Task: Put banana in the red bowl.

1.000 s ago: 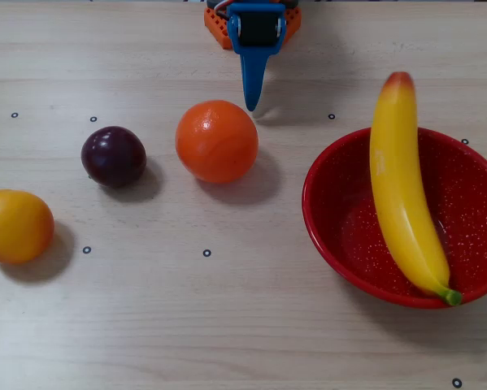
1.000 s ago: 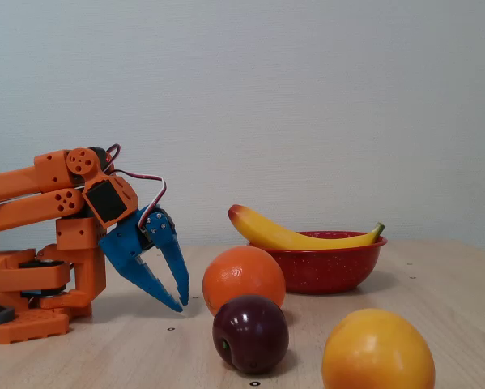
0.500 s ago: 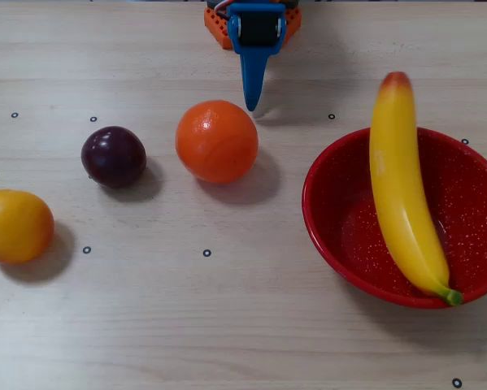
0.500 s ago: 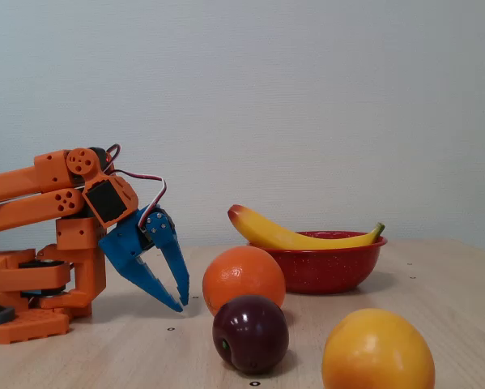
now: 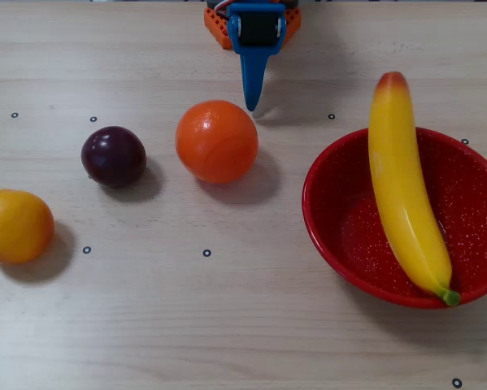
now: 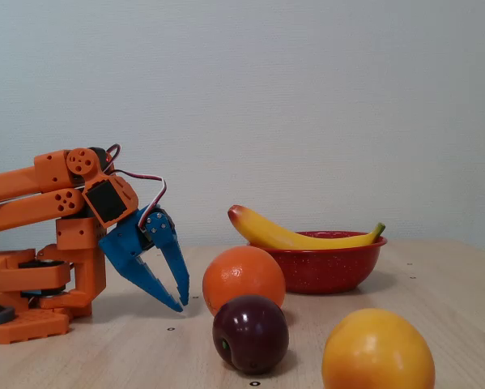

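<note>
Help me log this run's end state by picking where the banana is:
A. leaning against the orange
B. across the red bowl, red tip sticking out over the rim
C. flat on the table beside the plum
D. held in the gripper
B: the banana lies across the red bowl, its red tip past the far rim and its green stem at the near rim, while the gripper sits apart, holding nothing.

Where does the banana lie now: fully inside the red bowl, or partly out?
Partly out. The banana rests across the red bowl; its orange-red tip overhangs the far rim in the overhead view, its green stem sits on the near rim.
</note>
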